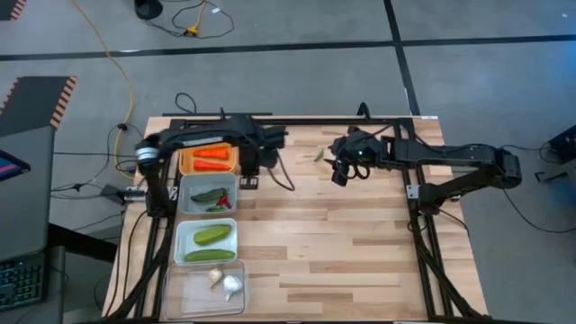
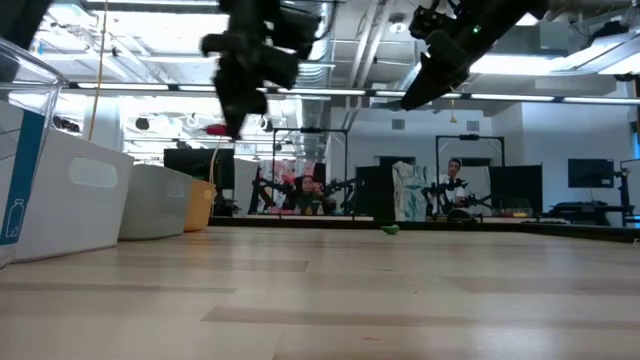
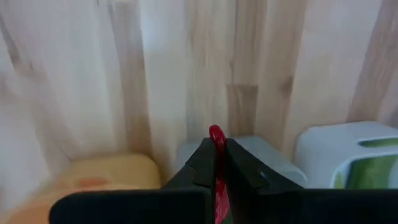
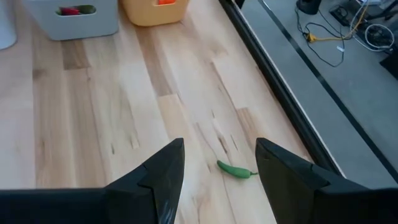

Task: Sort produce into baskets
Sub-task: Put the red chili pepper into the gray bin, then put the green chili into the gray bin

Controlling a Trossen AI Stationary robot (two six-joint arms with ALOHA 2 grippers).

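Observation:
My left gripper point(image 1: 250, 165) hangs above the table just right of the yellow-orange basket point(image 1: 209, 160), shut on a small red chili point(image 3: 216, 134). The chili also shows in the low view point(image 2: 215, 128). My right gripper point(image 4: 217, 163) is open above the table's far middle. Its fingers point down toward a small green chili point(image 4: 236, 169) without touching it. That chili lies on the wood near the far edge point(image 1: 319, 155). The yellow-orange basket holds carrots, the grey basket point(image 1: 209, 193) green and red peppers, the white basket point(image 1: 207, 238) cucumbers, and the clear basket point(image 1: 211, 286) garlic. My left gripper pinches the red chili between its two fingers. The chili's end point(image 3: 216, 131) sticks out a little past the fingertips. The chili is lifted clear of the table and the baskets.
The four baskets stand in a row along the table's left edge, from far to near. Bare wood fills the middle and right of the table point(image 1: 342, 252). A black frame rail point(image 4: 273, 93) runs along the far edge. People show in the room beyond point(image 2: 455, 190).

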